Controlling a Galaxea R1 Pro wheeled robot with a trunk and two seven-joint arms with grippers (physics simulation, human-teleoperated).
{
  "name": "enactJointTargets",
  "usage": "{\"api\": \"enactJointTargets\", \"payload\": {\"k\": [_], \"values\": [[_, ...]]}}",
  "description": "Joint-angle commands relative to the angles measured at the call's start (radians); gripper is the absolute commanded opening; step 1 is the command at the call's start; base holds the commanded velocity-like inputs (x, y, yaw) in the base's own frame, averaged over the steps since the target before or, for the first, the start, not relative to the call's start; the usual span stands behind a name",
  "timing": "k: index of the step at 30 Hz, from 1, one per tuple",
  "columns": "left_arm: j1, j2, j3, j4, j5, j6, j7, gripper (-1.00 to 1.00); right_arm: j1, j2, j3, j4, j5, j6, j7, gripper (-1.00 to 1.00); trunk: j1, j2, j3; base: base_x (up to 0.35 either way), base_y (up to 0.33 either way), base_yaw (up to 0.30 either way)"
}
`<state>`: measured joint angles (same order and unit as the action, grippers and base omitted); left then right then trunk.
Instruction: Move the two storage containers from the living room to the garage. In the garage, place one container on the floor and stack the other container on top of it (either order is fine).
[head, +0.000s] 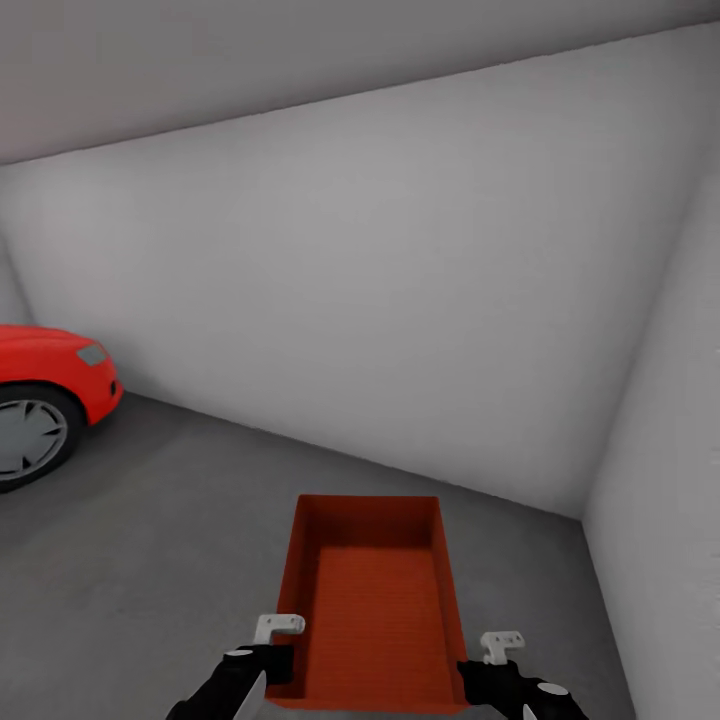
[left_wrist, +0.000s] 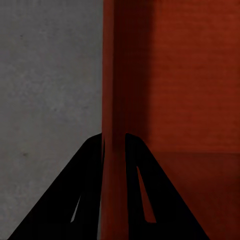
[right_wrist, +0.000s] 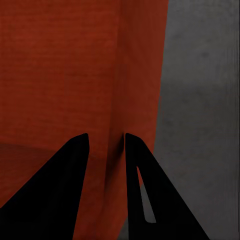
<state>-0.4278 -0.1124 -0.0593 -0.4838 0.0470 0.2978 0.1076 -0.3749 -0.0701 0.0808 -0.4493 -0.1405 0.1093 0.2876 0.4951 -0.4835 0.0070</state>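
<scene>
Garage reached: we hold one container (head: 372, 600) above the floor (head: 160, 520), left claw (left_wrist: 114, 150) and right claw (right_wrist: 106, 145) each clamping a side wall; setting down and stacking remain.

The red car (head: 45, 400) was cut off by the head view's left edge, only its front end and one wheel being shown. The near end of the storage container (head: 370, 610) was in view just above the lower edge, which cut both arms. In each wrist view, the container wall was partly hidden between the black fingers (left_wrist: 90, 200) (right_wrist: 55, 195).
</scene>
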Motion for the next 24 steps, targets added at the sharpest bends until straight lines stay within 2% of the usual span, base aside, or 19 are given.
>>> {"api": "enactJointTargets", "payload": {"k": [1,24], "values": [[0.0,-0.001,0.003,-0.012,-0.001,-0.063,0.01,-1.0,0.001,0.03,0.008,0.001,-0.004,0.006,-0.001,-1.0,0.001,-0.001,0.0,0.322,0.0,-0.28],[0.0,0.0,0.003,-0.012,-0.001,-0.063,0.01,-1.0,0.001,0.03,0.008,0.001,-0.004,0.006,-0.001,-1.0,0.001,-0.001,0.008,0.322,0.0,-0.28]]}}
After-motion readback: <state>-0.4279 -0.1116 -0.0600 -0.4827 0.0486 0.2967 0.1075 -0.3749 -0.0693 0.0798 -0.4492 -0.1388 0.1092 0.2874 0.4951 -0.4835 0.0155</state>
